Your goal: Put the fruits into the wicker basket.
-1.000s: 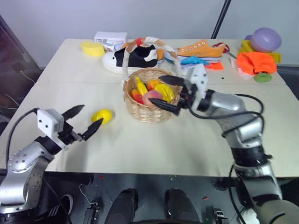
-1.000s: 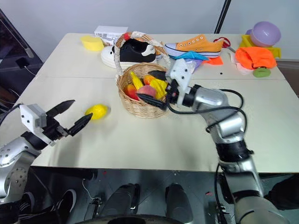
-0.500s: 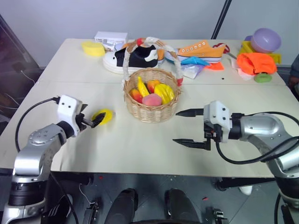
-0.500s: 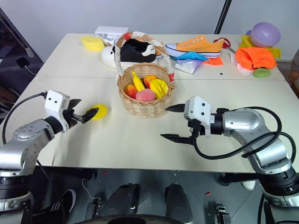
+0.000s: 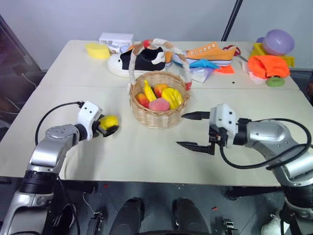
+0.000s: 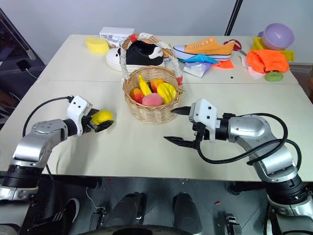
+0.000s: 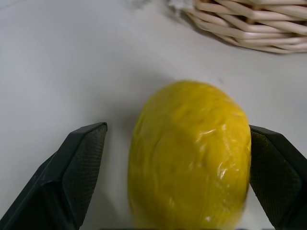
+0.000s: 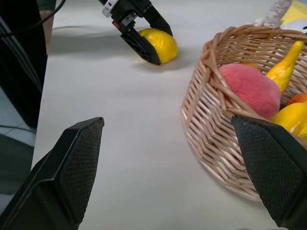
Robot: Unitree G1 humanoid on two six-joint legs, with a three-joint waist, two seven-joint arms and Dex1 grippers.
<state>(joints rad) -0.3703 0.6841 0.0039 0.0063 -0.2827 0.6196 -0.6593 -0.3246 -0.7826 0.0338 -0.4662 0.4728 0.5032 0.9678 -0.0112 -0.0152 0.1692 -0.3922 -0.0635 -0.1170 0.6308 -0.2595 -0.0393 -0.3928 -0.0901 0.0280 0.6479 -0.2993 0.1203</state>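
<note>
Left eye view: the left gripper (image 5: 108, 128) has come forward and down onto the lemon (image 5: 108, 121), which lies on the bench (image 5: 146, 156) just left of the basket (image 5: 159, 105). One black finger sits on each side of the fruit, where a second ago they stood spread short of it. The right gripper (image 5: 194, 131) has drawn back from the basket rim to hang above the bench on the basket's right, fingers wide and empty. By my reading, that fruit drop is finished and the lemon is the next pick.

Right eye view: the same layout. The basket already holds a peach (image 6: 152, 100) and several yellow and orange fruits. The lemon has not shifted on the bench since the earlier frames; only the arms have moved.

Left wrist view: the lemon fills the gap between the fingers (image 7: 72, 177). One finger meets its side, while a sliver of bench shows at the other, so the fingers are narrowing on it but whether they grip it firmly I cannot tell. The basket's weave lies just beyond.

Right wrist view: its own fingers (image 8: 72, 167) are far apart with nothing between them. Past them, the left gripper straddles the lemon, well apart from the basket wall.
</note>
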